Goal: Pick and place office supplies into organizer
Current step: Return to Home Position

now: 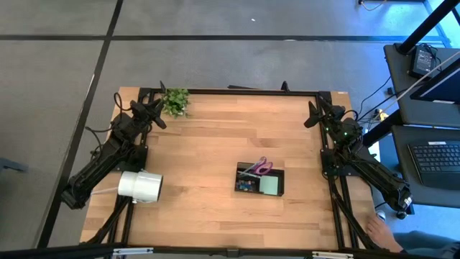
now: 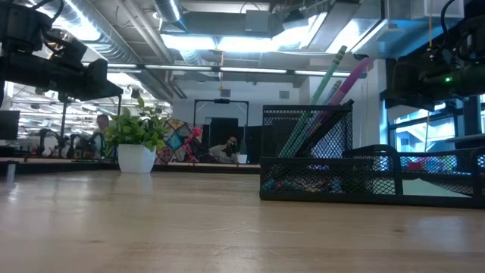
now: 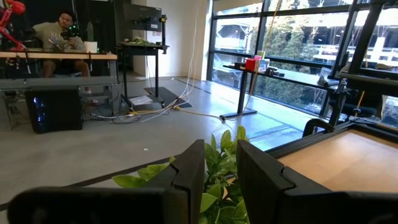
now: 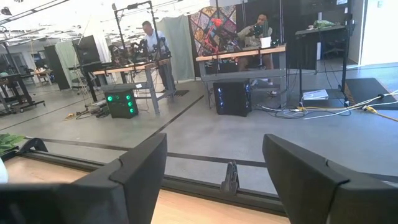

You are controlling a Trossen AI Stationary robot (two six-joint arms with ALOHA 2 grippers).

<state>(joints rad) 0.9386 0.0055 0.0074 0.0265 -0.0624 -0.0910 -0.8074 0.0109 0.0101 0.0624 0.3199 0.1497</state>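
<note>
- Left gripper, fingers narrowly apart, and right gripper, fingers spread: both well beyond the organizer, near the table far edge.
- Open wood all around the organizer; its small contents unclear.

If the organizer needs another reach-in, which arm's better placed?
Right, likely. The organizer sits on the table's right half, nearer the right gripper, which is open. The left gripper waits by the plant at the far-left corner, farther off.

We can read no text, label, brand, number or sign in any view; the organizer and the white roll carry nothing legible.
</note>
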